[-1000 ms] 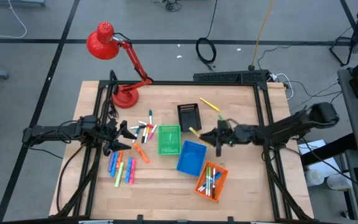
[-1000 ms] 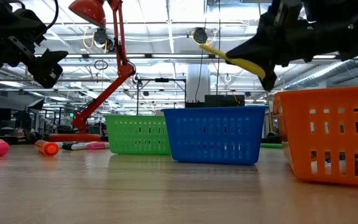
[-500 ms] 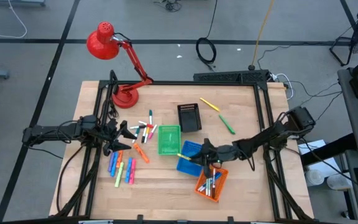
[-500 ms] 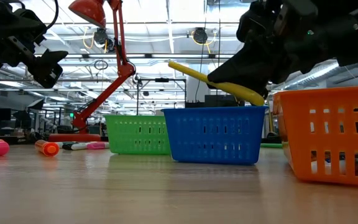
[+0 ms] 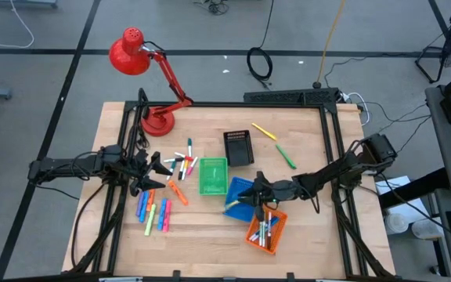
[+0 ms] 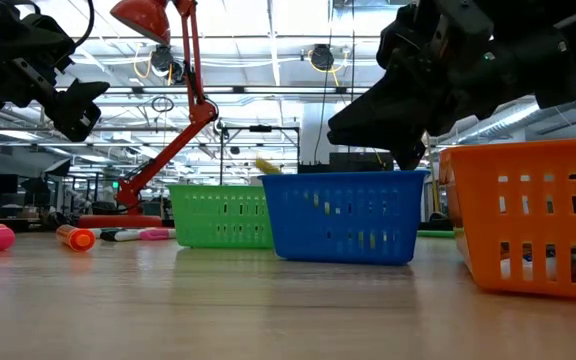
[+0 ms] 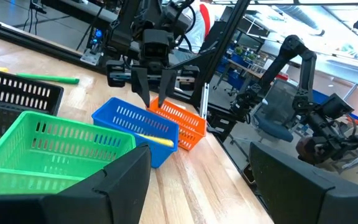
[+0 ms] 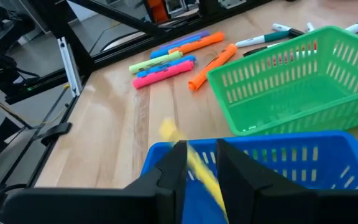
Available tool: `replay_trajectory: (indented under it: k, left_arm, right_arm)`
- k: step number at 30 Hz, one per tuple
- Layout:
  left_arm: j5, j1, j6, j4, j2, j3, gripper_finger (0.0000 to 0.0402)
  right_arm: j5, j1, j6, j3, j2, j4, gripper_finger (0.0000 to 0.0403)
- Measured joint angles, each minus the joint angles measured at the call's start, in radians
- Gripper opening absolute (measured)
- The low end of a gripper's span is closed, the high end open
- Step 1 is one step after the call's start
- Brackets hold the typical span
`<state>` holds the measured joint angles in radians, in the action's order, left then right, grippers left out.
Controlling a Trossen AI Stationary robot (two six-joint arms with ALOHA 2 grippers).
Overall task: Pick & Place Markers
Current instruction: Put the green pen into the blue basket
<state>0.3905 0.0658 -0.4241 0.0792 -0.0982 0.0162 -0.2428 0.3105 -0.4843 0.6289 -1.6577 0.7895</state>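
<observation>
1. Step in hand, by judgement: release of one yellow marker (image 7: pixel 153 138) into the blue basket (image 5: pixel 239 197). Marker lying tilted inside the basket, one end poking above the rim in the low view.
2. Right hand (image 5: pixel 250 196) poised directly over the blue basket, fingers (image 7: pixel 137 83) parted, gripping nothing; marker visible below and between them in the right wrist view, no longer pinched.
3. Left hand (image 5: pixel 152 174) waiting over the left part of the table (image 5: pixel 312 149), above the loose markers (image 5: pixel 153 213), fingers spread and empty.
4. Location of remaining work: a cluster of coloured markers on the table left of the green basket (image 5: pixel 213 175); one more yellow marker and a green marker (image 5: pixel 286 157) near the black basket (image 5: pixel 239 146); several already in the orange basket (image 5: pixel 266 227).
5. Next move, by judgement: lift the right hand clear of the basket rim, travel to a loose marker, align the fingers across its thin body, close squarely to avoid rolling it.
6. Change against half a second earlier: marker then pinched in the right hand and held slanting above the basket rim; now dropped inside. One second earlier: right hand farther back, near the black basket. Left hand unchanged.
</observation>
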Motion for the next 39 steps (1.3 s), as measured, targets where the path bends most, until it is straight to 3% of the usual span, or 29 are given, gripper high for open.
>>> replay_trajectory:
  k: [14,18,22,25,29,31,34,39]
  left_arm:
    - [0.000,0.000,-0.001,0.000,0.000,0.000,0.0274]
    - [0.000,0.000,0.000,0.000,0.000,0.000,0.0274]
    - [0.000,0.000,0.000,0.000,0.000,0.000,0.0274]
    - [0.000,0.000,0.000,0.000,0.000,0.000,0.0273]
    - [0.000,0.000,0.000,0.000,0.000,0.000,0.0273]
    - [0.000,0.000,0.000,0.000,0.000,0.000,0.0274]
    - [0.000,0.000,0.000,0.000,0.000,0.000,0.0274]
    - [0.000,0.000,0.000,0.000,0.000,0.000,0.0274]
  right_arm:
    - [0.006,-0.007,0.056,0.000,0.004,-0.032,0.0075]
    - [0.002,-0.032,0.078,0.001,0.092,-0.135,0.0079]
    - [-0.103,-0.076,0.083,0.001,0.243,-0.410,0.0095]
    - [-0.242,-0.105,0.054,0.001,0.358,-0.722,0.0114]
    - [-0.403,-0.125,-0.130,-0.001,0.450,-1.134,0.0140]
    - [-0.441,-0.131,-0.219,-0.014,0.470,-1.239,0.0150]
    - [-0.441,-0.150,-0.293,-0.083,0.481,-1.229,0.0158]
    - [-0.395,-0.193,-0.289,-0.234,0.481,-1.010,0.0161]
